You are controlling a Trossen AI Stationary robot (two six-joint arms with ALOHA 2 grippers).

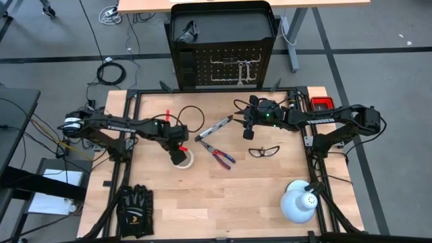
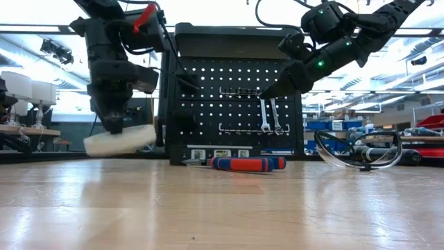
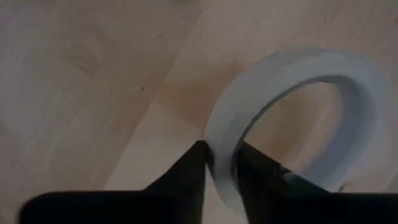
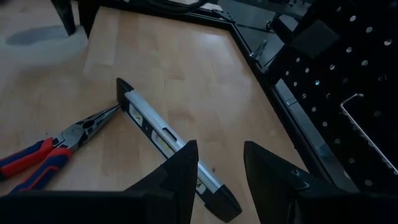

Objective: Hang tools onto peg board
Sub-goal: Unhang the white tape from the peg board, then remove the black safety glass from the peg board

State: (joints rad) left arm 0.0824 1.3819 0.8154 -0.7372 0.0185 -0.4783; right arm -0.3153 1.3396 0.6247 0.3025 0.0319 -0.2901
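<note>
Pinching white tape roll [image 3: 292,118] wall, left tool [image 3: 219,163], right tool [image 4: 221,163] empty, parted above level [image 4: 165,140]

Left arm reaches in from the table's left edge, its left gripper [image 3: 221,171] pointing down near the table's middle, fingers [image 3: 189,180] pinching a thin wall between them. Right arm extends from the right edge toward the far edge; right gripper [image 4: 219,163] hangs raised, jaws parted and empty.
</note>
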